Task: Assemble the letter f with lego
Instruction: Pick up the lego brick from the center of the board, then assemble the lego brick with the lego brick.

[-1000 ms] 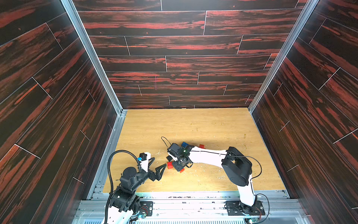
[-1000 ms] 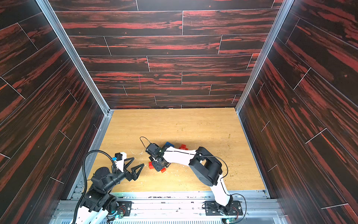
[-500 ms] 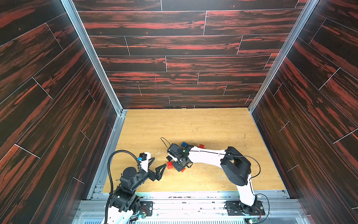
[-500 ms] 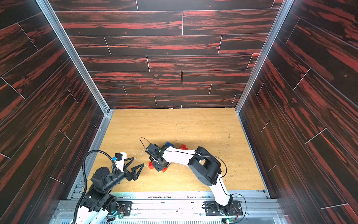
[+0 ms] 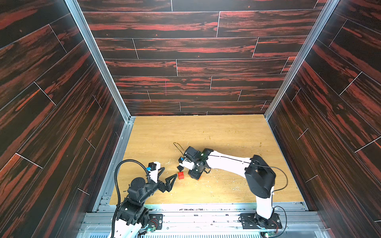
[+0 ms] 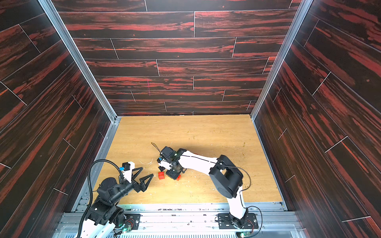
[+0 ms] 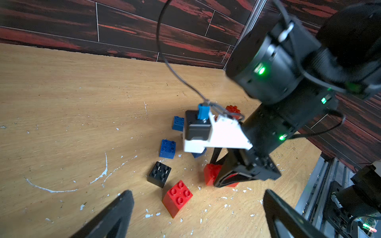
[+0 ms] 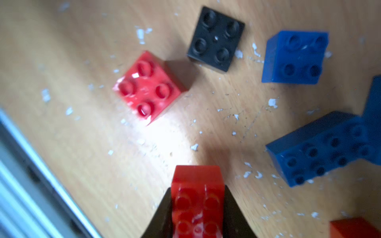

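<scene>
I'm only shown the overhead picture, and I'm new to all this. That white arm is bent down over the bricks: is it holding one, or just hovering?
Observer: Holding one. The right wrist view shows the jaws of that right arm shut on a red oblong brick.
Operator: Are there colours I'm missing from up here?
Observer: Yes, blue. A blue square brick and a blue oblong brick lie beneath the arm.
Operator: Anything behind it?
Observer: The left wrist view shows a second red brick on its far side.
</scene>
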